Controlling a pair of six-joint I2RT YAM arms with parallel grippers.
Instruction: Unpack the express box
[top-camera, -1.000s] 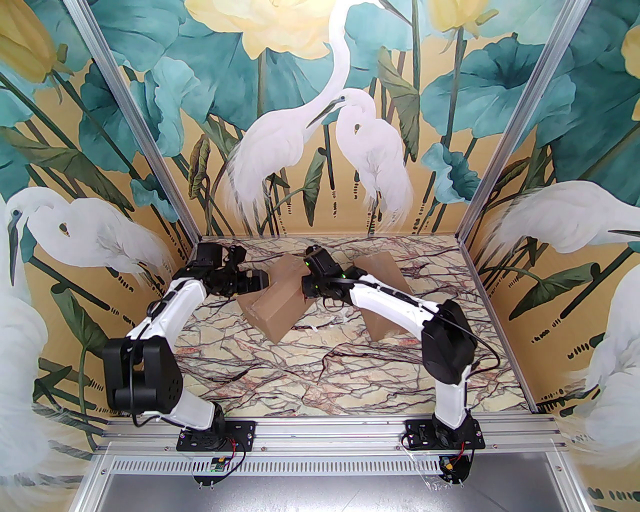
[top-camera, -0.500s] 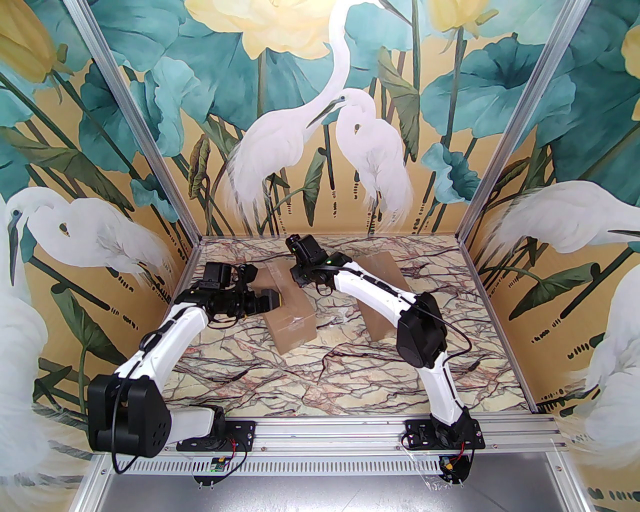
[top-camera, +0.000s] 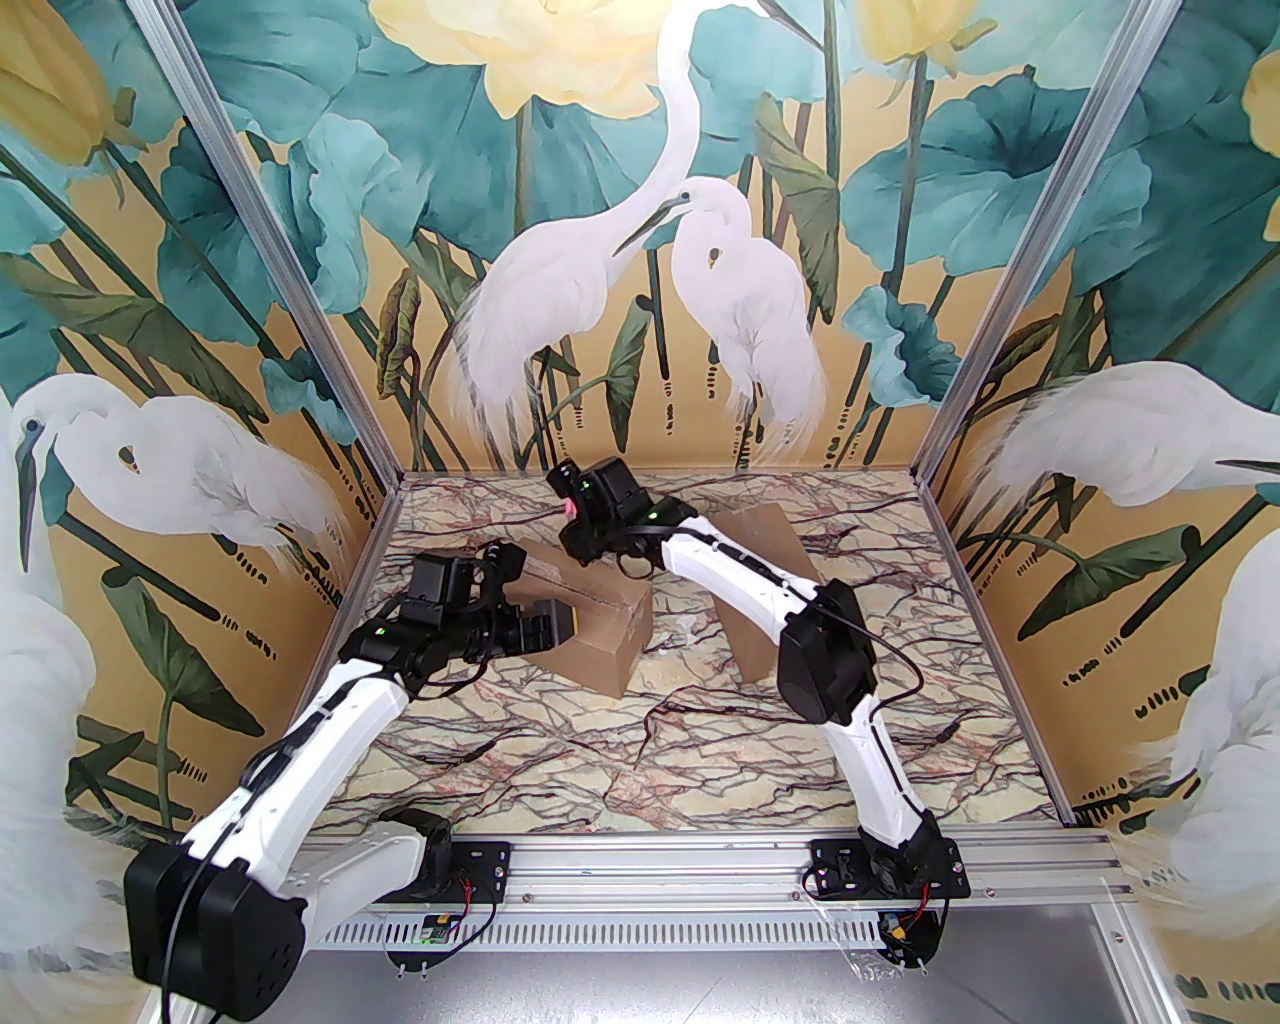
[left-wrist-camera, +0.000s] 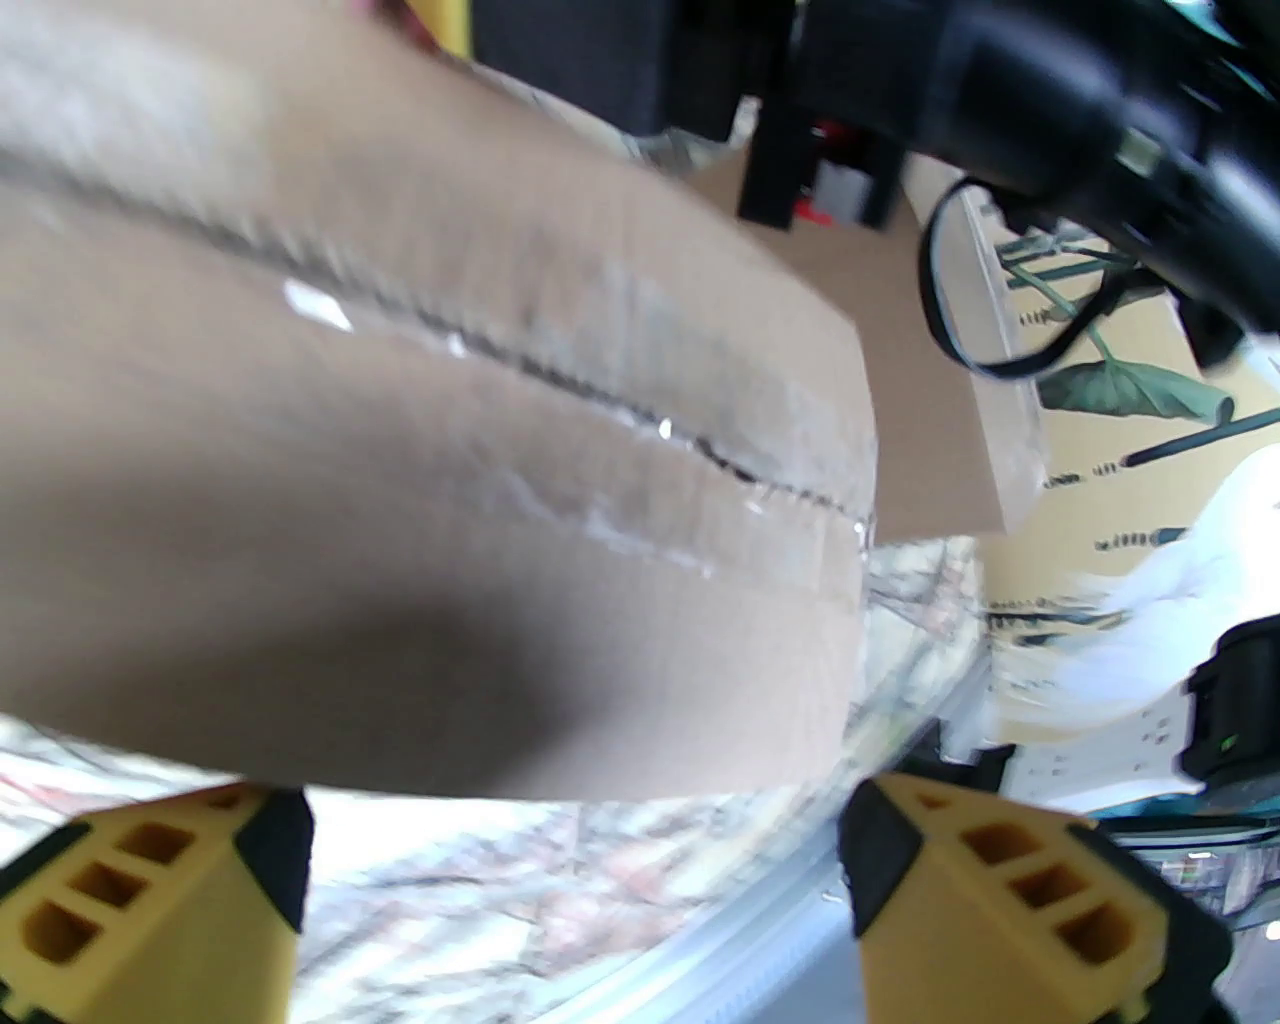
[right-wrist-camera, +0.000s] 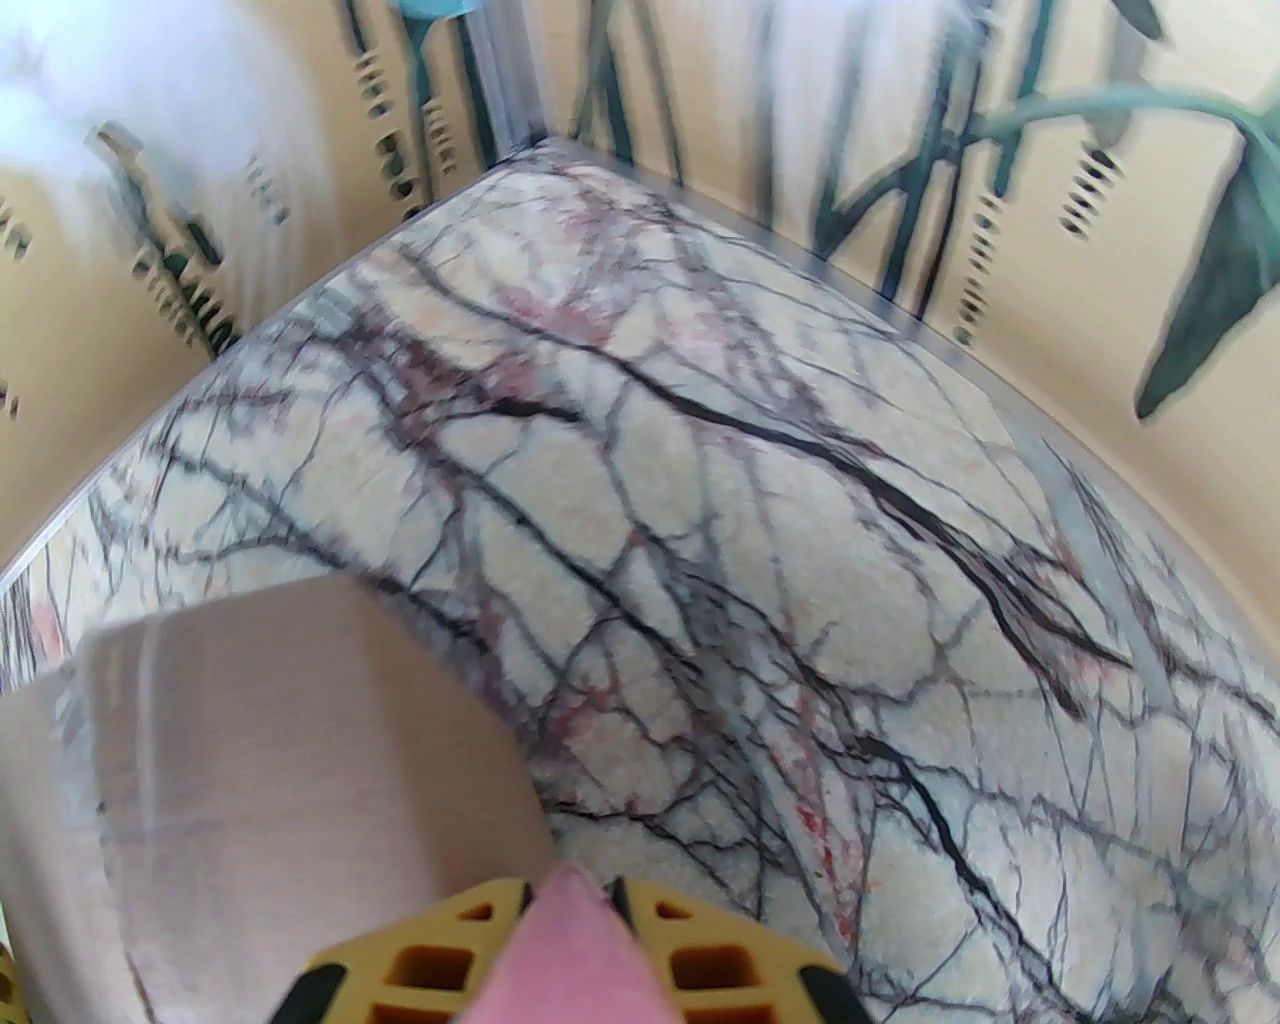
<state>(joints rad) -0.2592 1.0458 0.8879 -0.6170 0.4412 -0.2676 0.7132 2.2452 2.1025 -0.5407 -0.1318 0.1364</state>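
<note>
No legible text or labels

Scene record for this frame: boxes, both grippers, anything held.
near box: cardboard, on the table, flaps shut
tape: clear strip over the near box's top seam
second box: cardboard, to the right, partly behind the right arm
left gripper: open, facing the near box's side, nothing between its fingers
right gripper: shut on a pink item, at the near box's far end
pink item: kind unclear
contents: none out
</note>
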